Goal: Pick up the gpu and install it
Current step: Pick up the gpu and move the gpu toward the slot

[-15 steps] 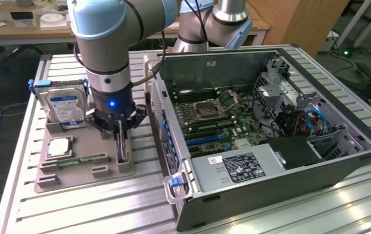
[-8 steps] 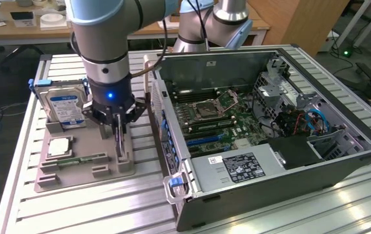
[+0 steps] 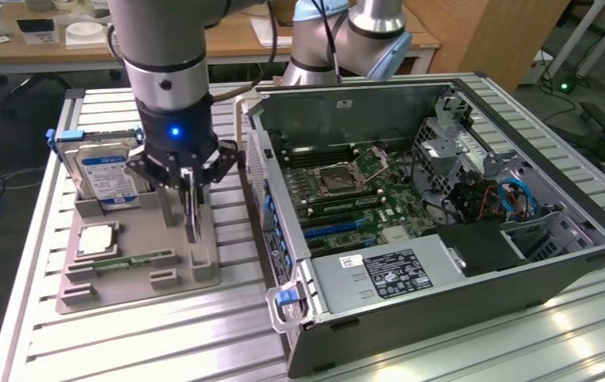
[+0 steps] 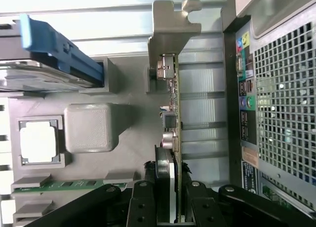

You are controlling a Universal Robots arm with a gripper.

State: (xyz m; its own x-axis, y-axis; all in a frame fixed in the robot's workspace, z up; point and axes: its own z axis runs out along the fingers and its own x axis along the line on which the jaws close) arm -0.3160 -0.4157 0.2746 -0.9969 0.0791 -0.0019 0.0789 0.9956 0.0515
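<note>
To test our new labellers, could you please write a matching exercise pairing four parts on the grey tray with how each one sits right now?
Things:
1. gpu
2. hard drive
3. processor chip
4. memory stick

States:
A. lying flat in a square recess
B. upright in a slot, clamped by the gripper
C. green, lying in a narrow groove
D. standing on edge, blue-and-white label showing

Pairs: 1-B, 2-D, 3-A, 4-C
</note>
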